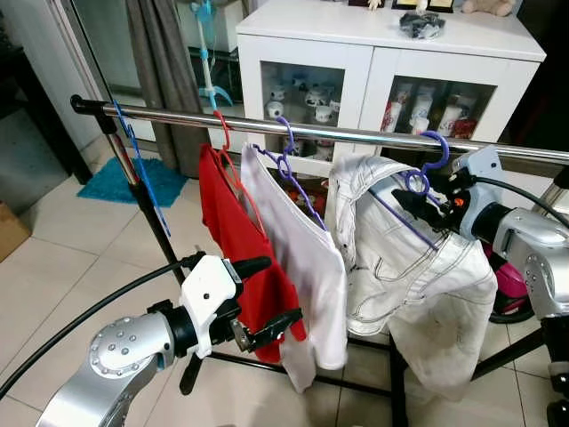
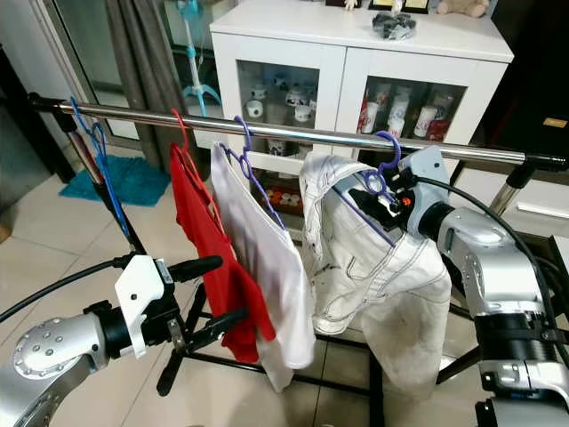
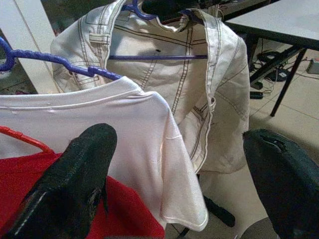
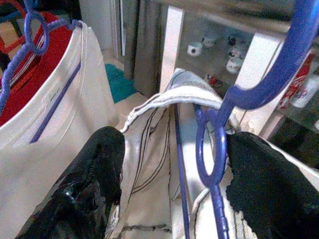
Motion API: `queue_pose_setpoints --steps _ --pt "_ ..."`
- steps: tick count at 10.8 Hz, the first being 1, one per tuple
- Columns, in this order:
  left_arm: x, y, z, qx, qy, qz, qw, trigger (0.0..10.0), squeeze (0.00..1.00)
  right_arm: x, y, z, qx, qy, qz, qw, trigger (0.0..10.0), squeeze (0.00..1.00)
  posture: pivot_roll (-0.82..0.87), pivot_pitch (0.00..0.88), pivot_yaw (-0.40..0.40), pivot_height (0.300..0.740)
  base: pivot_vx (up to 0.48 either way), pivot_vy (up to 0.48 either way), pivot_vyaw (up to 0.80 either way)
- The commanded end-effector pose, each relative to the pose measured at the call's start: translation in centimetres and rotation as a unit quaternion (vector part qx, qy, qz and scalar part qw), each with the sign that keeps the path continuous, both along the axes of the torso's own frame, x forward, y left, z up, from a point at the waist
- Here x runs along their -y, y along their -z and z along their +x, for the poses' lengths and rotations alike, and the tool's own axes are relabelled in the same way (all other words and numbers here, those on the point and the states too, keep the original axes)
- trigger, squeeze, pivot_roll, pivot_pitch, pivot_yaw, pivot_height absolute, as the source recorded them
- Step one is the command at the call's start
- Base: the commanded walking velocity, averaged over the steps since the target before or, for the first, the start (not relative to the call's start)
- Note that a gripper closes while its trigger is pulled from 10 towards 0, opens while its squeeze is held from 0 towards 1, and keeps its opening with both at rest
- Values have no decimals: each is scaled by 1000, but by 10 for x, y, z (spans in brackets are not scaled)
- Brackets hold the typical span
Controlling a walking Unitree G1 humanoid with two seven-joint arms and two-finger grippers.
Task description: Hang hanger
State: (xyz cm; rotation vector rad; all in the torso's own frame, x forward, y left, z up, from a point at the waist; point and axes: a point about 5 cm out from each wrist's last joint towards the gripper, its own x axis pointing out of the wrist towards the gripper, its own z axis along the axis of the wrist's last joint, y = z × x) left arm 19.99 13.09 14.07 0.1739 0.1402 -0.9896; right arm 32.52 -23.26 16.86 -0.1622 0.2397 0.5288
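A purple hanger [image 1: 433, 151] carrying a white denim jacket [image 1: 418, 285] has its hook over the steel rail [image 1: 356, 133]. My right gripper [image 1: 416, 203] is at the hanger's neck, just under the rail. In the right wrist view its fingers [image 4: 94, 179] stand spread on either side of the hanger's neck ring [image 4: 212, 144], open and not pressing on it. My left gripper [image 1: 277, 295] is open low in front of the red shirt [image 1: 236, 231], holding nothing. A white shirt [image 1: 298, 249] on another purple hanger hangs between the red shirt and the jacket.
An empty blue hanger [image 1: 142, 169] hangs at the rail's left end. A white glass-door cabinet [image 1: 391, 36] stands behind the rack. A teal mat [image 1: 124, 182] lies on the tiled floor at the back left. The rack's black base bars run under the clothes.
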Motion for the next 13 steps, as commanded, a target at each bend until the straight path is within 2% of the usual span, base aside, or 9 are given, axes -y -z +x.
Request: queue_pose_setpoints --steps 1,2,3,4,5,6,7,13 --pt "-2 0 1 2 -2 6 1000 10000 0 -4 -4 4 6 -13 -4 1000 10000 0 -23 0 40 740 0 0 0" --pt "-2 0 0 2 -2 6 1000 10000 0 -4 -1 4 -1 -23 -10 1000 6980 0 -20 0 36 740 0 0 0" --pt "-1 0 0 4 -2 8 1000 10000 0 -4 1 5 -7 -28 -10 1000 2588 0 -21 0 35 740 0 0 0" --pt "-1 0 0 3 -2 7 1000 10000 0 -4 1 6 -8 -30 -10 999 2588 0 -21 0 35 740 0 0 0" --pt "0 1 0 2 -1 7 1000 10000 0 -6 2 8 -11 -33 -14 999 1529 0 -22 0 35 740 0 0 0" --pt "0 1 0 1 -1 8 1000 10000 0 -7 3 11 -15 -32 -18 999 1294 0 -21 0 35 740 0 0 0" --pt "0 1 -1 0 -1 8 1000 10000 0 -7 3 13 -17 -33 -19 999 0 0 -19 0 33 740 0 0 0" --pt "1 2 0 2 -4 10 1000 10000 0 -8 6 15 -26 -39 -14 999 0 0 -21 0 28 740 0 0 0"
